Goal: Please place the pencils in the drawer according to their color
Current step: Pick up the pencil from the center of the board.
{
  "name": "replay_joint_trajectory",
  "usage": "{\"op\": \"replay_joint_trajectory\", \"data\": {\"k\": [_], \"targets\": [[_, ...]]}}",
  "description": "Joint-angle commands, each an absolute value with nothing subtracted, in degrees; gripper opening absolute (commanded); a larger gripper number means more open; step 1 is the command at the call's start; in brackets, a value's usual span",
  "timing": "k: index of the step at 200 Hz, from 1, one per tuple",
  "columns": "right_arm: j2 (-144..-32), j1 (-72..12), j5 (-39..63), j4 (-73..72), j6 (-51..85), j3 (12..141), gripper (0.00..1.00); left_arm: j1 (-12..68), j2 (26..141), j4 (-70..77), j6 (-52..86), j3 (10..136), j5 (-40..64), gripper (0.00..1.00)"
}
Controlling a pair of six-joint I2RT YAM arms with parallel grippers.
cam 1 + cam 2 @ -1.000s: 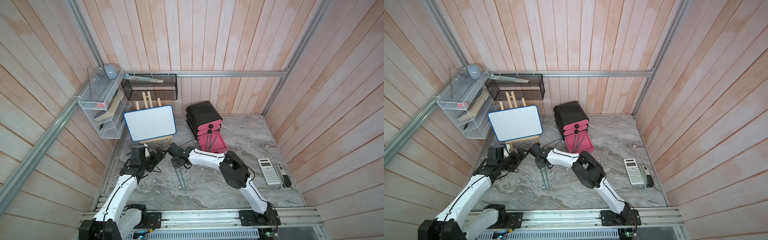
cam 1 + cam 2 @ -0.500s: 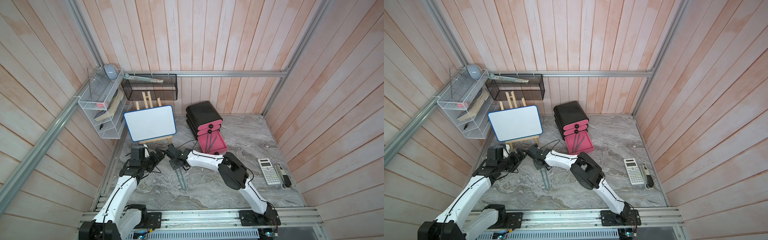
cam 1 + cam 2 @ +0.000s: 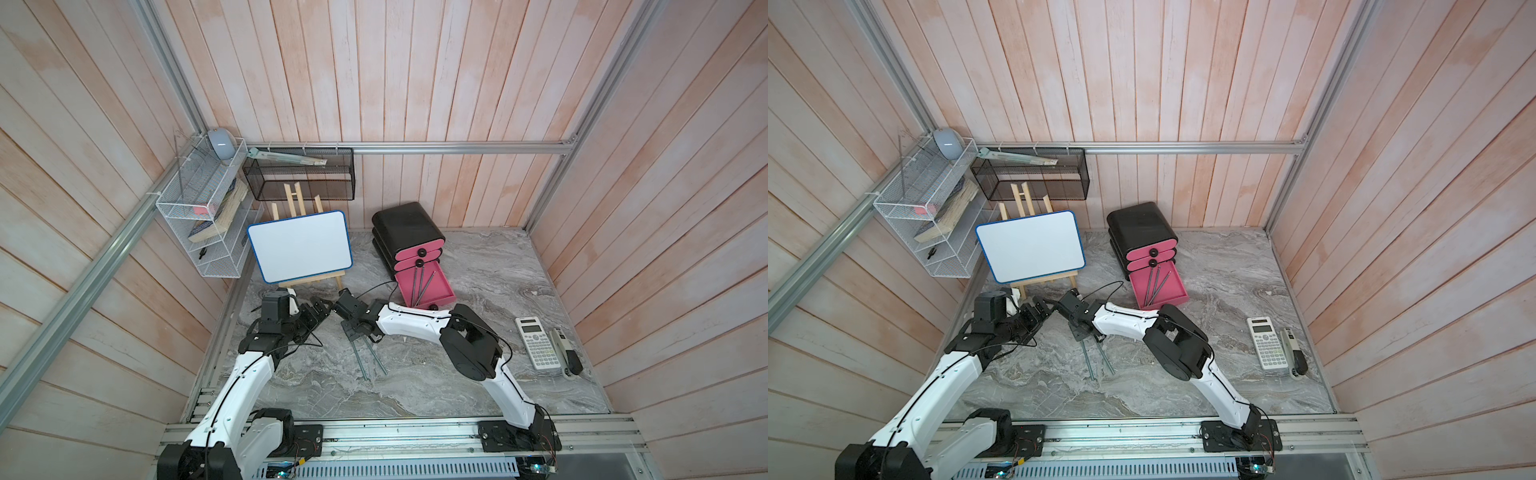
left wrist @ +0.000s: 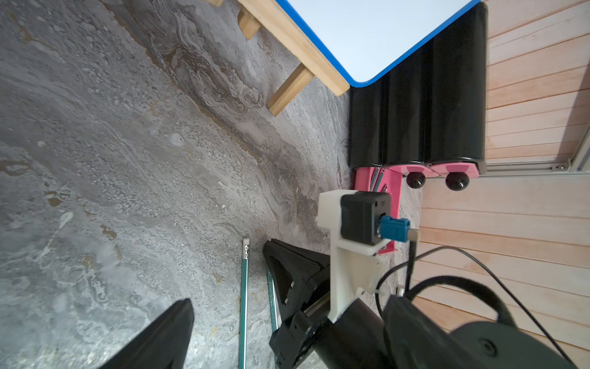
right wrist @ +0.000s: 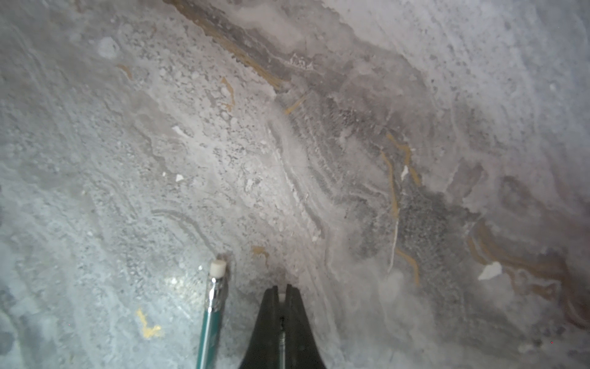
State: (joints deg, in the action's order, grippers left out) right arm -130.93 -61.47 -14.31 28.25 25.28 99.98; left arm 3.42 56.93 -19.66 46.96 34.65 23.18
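Observation:
Two teal pencils (image 3: 362, 360) (image 3: 1089, 362) lie side by side on the marble floor in both top views. My right gripper (image 5: 281, 289) is down at the floor, shut on the eraser end of one; its silver ferrule shows between the jaws. The other teal pencil (image 5: 210, 319) (image 4: 244, 303) lies free right beside it. My left gripper (image 3: 319, 309) (image 3: 1040, 309) hovers open, facing the right gripper, holding nothing. The drawer cabinet (image 3: 409, 230) (image 3: 1142, 230) stands behind, its bottom pink tray (image 3: 444, 291) (image 3: 1177, 293) pulled out with three dark pencils (image 3: 417, 284) inside.
A whiteboard on a wooden easel (image 3: 301, 245) stands close behind the left arm. A calculator (image 3: 536, 343) and a stapler (image 3: 567, 357) lie at the right. A white wire shelf (image 3: 203, 216) and a black mesh basket (image 3: 299, 178) hang on the back-left walls.
My right gripper's jaws have closed on the pencil's eraser end and shifted slightly toward the left arm. The left arm has hardly moved.

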Motion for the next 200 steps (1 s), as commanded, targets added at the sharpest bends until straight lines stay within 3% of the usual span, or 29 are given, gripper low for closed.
{"op": "replay_joint_trajectory", "data": {"k": [1, 48, 132, 200], "targets": [[-132.08, -61.05, -14.59, 32.8, 25.43, 97.5, 0.0, 3.23, 56.66, -18.59, 46.58, 33.91, 24.59, 1.0], [-125.24, -56.71, -10.71, 27.73, 27.74, 92.05, 0.0, 5.2, 58.12, -18.36, 46.45, 34.53, 25.05, 1.0], [-112.28, -48.63, -2.13, 19.29, 33.49, 82.74, 0.0, 19.97, 65.11, -12.22, 51.98, 36.55, 19.98, 1.0], [-103.25, -40.77, 3.77, 11.21, 40.07, 73.54, 0.0, 26.68, 71.8, -9.78, 53.4, 41.8, 17.3, 1.0]]}}
